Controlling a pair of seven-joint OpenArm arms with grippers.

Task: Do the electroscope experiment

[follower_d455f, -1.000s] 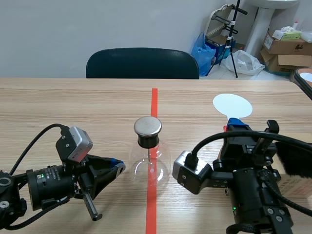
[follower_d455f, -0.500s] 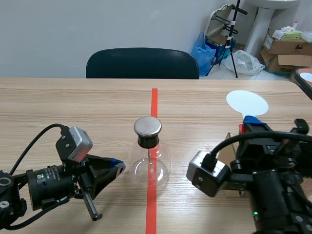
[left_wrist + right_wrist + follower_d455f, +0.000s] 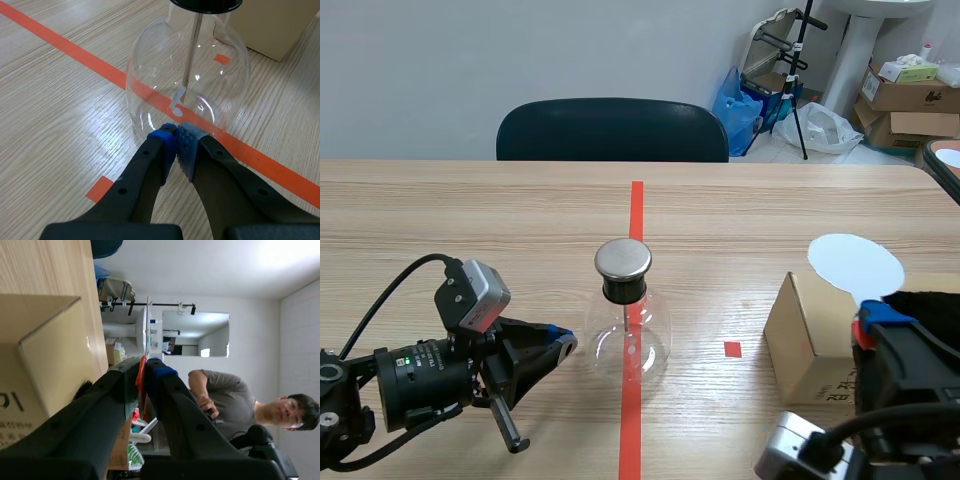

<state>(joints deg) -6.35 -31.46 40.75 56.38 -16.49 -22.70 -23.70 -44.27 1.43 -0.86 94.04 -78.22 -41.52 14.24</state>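
left to right: left gripper (image 3: 176,142), fingers pressed together on nothing, tips just beside the glass flask (image 3: 628,340). the flask stands on the tape line (image 3: 637,200), metal cap (image 3: 623,258) uppermost. cardboard box (image 3: 810,335). right gripper (image 3: 145,371) clamped on the red handle (image 3: 141,390) of a white disc (image 3: 856,262), held over the box. likely hazard: a low sweep toward the cap could clip the box or tip the flask.

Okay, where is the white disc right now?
Scene view, right side: the white disc is held up by the right hand over the cardboard box, well to the right of the glass flask.
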